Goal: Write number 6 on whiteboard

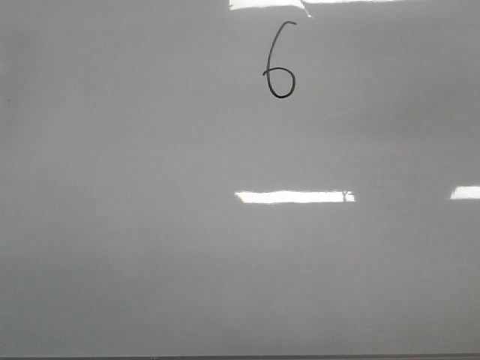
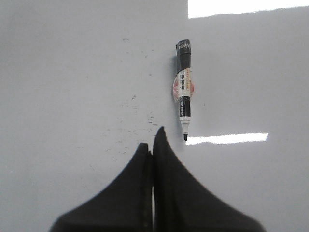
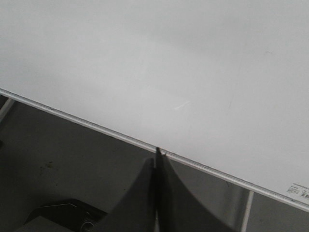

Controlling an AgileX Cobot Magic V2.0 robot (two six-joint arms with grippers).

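Whiteboard (image 1: 150, 225) bears number 6 (image 1: 280, 61); left claw (image 2: 153, 145) and right claw (image 3: 157, 157) hover pinched closed, empty.

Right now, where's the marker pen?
The marker shows only in the left wrist view, lying uncapped on the whiteboard just beyond the shut, empty left gripper.

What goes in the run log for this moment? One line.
number 6: written | whiteboard | marker: lying uncapped, released | left gripper: shut, empty | right gripper: shut, empty

Overhead lights are glaring off my whiteboard (image 1: 150, 225) in bright bars at twelve and three o'clock; everything is looking soft, grey, slightly blurred, with faint shadows.
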